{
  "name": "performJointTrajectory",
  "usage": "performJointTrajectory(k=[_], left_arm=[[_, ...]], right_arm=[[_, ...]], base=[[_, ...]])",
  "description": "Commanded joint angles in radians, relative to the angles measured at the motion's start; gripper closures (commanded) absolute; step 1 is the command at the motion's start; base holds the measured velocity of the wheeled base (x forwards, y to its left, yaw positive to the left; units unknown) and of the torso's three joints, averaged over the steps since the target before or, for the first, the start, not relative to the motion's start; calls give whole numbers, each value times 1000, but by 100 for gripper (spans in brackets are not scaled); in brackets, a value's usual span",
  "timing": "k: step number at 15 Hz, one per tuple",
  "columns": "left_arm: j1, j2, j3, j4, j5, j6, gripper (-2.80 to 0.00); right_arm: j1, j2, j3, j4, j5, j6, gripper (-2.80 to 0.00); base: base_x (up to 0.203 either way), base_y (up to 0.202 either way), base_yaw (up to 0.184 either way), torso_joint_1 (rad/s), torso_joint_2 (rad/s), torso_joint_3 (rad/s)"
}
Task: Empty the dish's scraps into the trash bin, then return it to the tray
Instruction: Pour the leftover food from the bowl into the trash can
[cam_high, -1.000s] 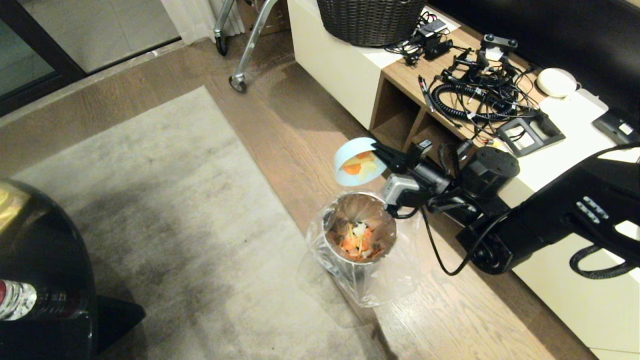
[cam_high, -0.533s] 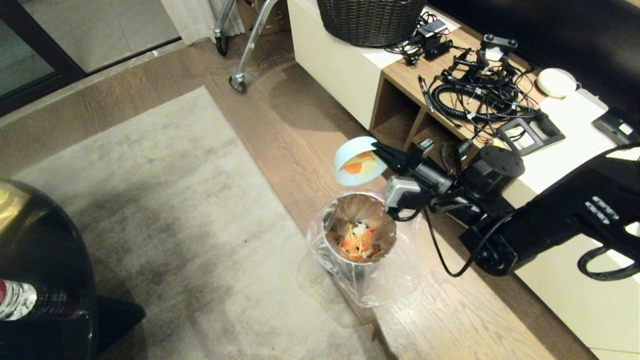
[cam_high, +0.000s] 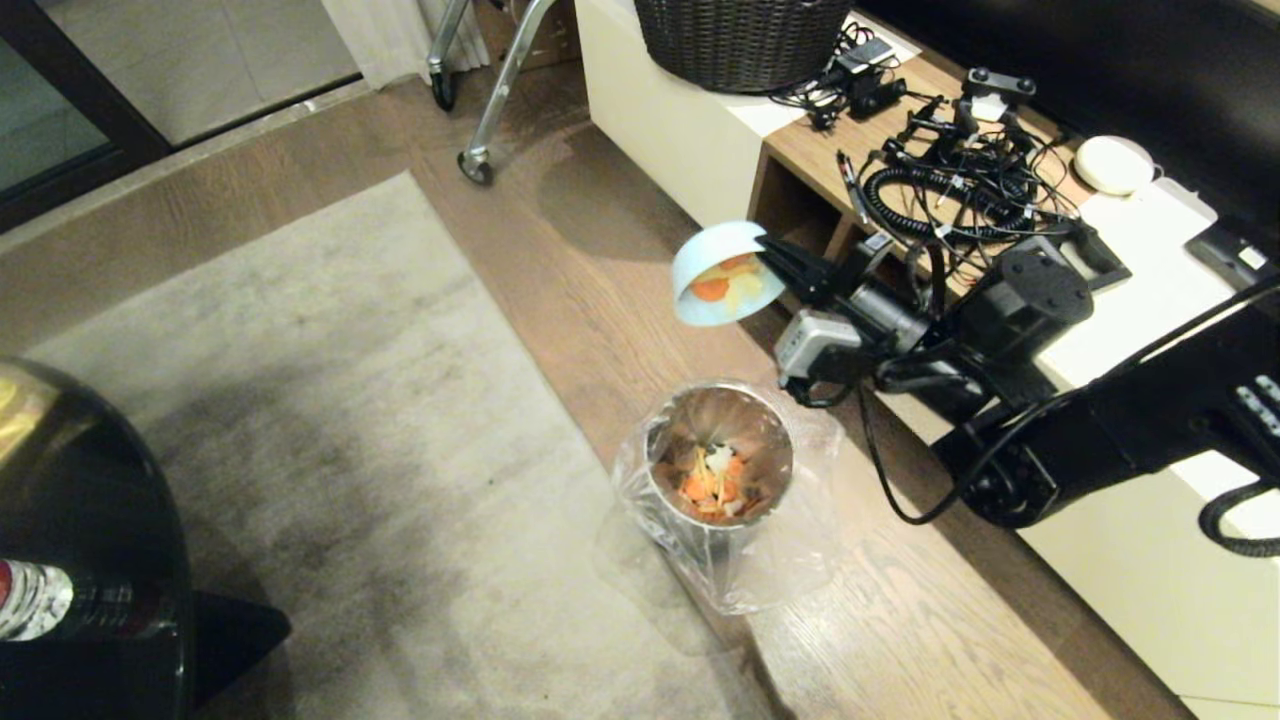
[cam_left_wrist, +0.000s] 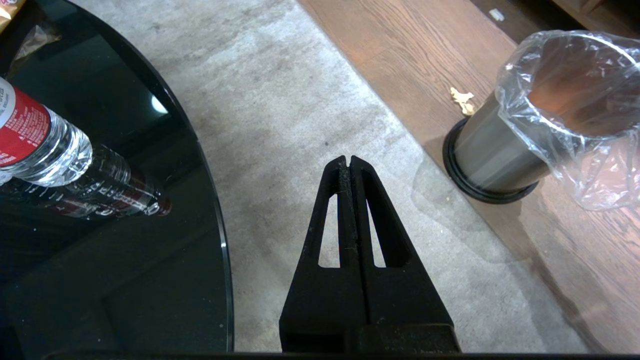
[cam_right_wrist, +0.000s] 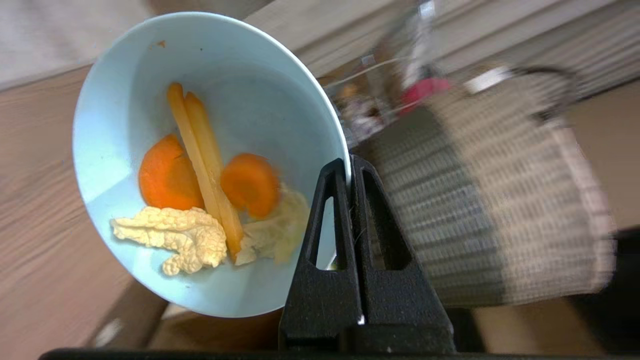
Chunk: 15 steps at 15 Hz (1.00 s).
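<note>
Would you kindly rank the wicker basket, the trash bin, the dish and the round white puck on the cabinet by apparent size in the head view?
1. Trash bin.
2. Wicker basket, cut off by the frame.
3. Dish; it is raised nearer the camera, so it may look bigger than it is.
4. White puck.

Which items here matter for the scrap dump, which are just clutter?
Job:
dish, tilted, gripped at its rim by right gripper
scraps in the dish
trash bin on the floor

Clutter:
wicker basket
cables
water bottle
parked left gripper
</note>
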Motion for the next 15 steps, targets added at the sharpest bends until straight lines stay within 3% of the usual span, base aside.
performJointTrajectory(k=[1,8,15], left_arm=[[0,0,0,0,0,0,0],[0,0,0,0,0,0,0],[0,0,0,0,0,0,0]], right_arm=[[6,-30,1,-48,2,-4,0],[34,-93,117,-48,7,-28,0],[19,-89,70,-48,9,-22,0]], base=[[0,0,0,0,0,0],[0,0,0,0,0,0],[0,0,0,0,0,0]])
